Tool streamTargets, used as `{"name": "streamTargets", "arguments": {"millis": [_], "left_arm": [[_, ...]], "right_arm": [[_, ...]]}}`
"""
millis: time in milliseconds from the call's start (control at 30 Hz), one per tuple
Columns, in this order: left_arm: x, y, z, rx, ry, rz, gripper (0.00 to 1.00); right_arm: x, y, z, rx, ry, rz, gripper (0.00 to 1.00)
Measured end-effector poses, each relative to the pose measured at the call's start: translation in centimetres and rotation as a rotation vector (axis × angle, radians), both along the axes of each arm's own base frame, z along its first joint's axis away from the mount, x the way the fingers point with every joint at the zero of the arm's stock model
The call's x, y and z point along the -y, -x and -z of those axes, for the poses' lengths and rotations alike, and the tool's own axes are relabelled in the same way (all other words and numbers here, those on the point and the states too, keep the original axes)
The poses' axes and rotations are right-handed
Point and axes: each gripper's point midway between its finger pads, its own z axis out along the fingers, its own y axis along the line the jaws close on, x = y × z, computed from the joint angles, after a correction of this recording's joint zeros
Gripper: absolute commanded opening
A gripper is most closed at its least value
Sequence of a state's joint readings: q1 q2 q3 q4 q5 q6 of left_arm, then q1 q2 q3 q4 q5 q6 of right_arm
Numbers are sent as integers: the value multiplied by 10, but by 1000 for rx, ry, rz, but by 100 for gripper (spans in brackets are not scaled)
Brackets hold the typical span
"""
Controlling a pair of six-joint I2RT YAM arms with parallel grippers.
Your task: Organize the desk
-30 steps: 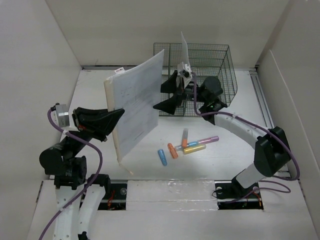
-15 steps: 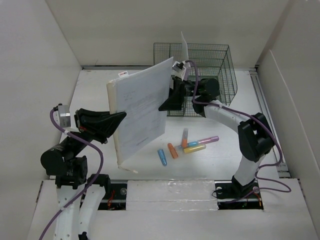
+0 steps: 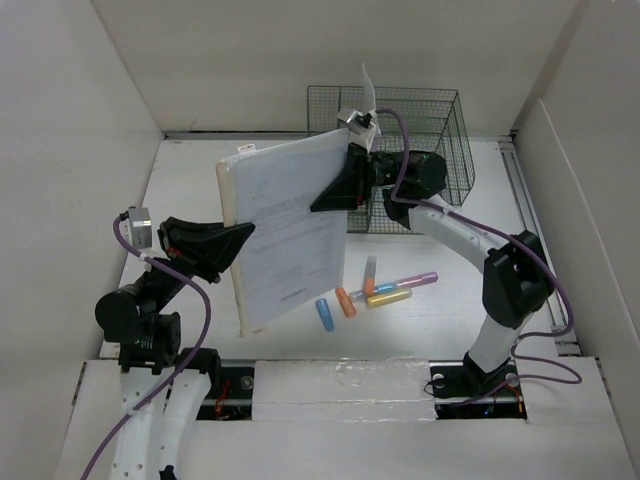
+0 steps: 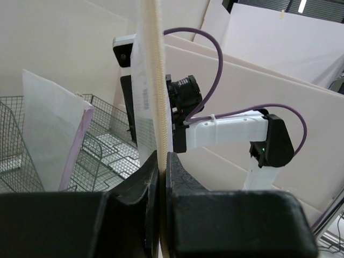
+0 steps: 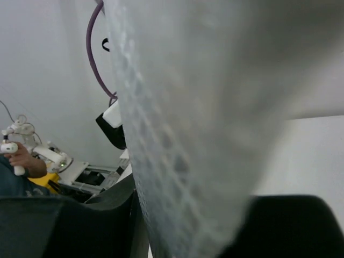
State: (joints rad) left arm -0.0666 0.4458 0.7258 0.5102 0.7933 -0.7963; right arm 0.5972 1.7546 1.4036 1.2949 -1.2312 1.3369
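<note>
A white notebook (image 3: pixel 285 235) with a cream spine hangs upright above the desk (image 3: pixel 450 310). My left gripper (image 3: pixel 235 240) is shut on its left edge; in the left wrist view the cream edge (image 4: pixel 153 80) runs up from between the pinched jaws (image 4: pixel 161 161). My right gripper (image 3: pixel 335 190) reaches in from the basket side and is closed over the notebook's upper right edge. In the right wrist view the blurred notebook (image 5: pixel 215 107) fills the space between the dark fingers (image 5: pixel 115 215).
A dark wire-mesh basket (image 3: pixel 430 130) stands at the back right with a white sheet (image 3: pixel 368 95) upright in it. Several coloured markers (image 3: pixel 375 290) lie on the desk below the notebook. White panel walls enclose the desk.
My right gripper was open at the notebook's right edge and has closed on it. The left gripper has held the notebook throughout, shifting it slightly right.
</note>
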Motion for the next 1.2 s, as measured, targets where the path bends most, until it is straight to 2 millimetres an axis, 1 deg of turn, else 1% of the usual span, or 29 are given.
{"name": "streamTargets", "arguments": {"millis": [133,233,267,300,333,367,400,433,533,600,633,700,767,800,867,933,1000,1067,1133,1200], "left_arm": [[-2,2,-3,23,13,-8,0],[-2,2,-4,30,21,-13,0],[-3,1,-4,27,23,-19,6],[-5,-1,-3,20,27,-34,14],[-7,-5,-2,10,29,-53,34],[-9,-10,1,-4,31,-79,44],[-12,-16,5,-24,30,-105,52],[-15,-22,9,-57,33,-134,63],[-29,-39,20,-151,32,-247,73],[-41,-46,23,-200,38,-336,74],[-48,-49,24,-222,42,-382,74],[-63,-50,26,-252,56,-471,74],[-73,-49,29,-267,65,-532,74],[-78,-52,34,-287,64,-565,73],[-80,-50,35,-287,68,-574,73],[-80,-53,42,-303,65,-580,72],[-79,-58,54,-329,58,-574,71],[-77,-63,70,-363,48,-572,71],[-76,-67,82,-394,39,-565,71],[-74,-69,91,-415,33,-557,71]], "right_arm": [[-3,5,-1,-12,2,-16,0],[-5,6,-1,-20,0,-18,0],[-5,5,0,-24,-1,-15,0],[-5,4,0,-29,-2,-11,0],[-5,3,1,-34,-1,-7,0],[-4,1,3,-34,2,-3,0],[-3,-1,6,-32,2,6,0],[-1,-3,9,-28,3,18,0],[10,-18,17,43,-26,105,0],[18,-33,13,119,-53,202,0],[22,-41,7,144,-62,263,0],[27,-58,-11,213,-84,410,0],[29,-74,-33,278,-98,560,0],[31,-81,-44,311,-104,633,0],[35,-96,-64,364,-111,766,0],[43,-116,-76,393,-105,910,0],[54,-139,-78,404,-82,1049,0],[65,-164,-74,404,-45,1185,0],[75,-190,-63,397,1,1306,0],[84,-213,-48,385,56,1413,0]]}}
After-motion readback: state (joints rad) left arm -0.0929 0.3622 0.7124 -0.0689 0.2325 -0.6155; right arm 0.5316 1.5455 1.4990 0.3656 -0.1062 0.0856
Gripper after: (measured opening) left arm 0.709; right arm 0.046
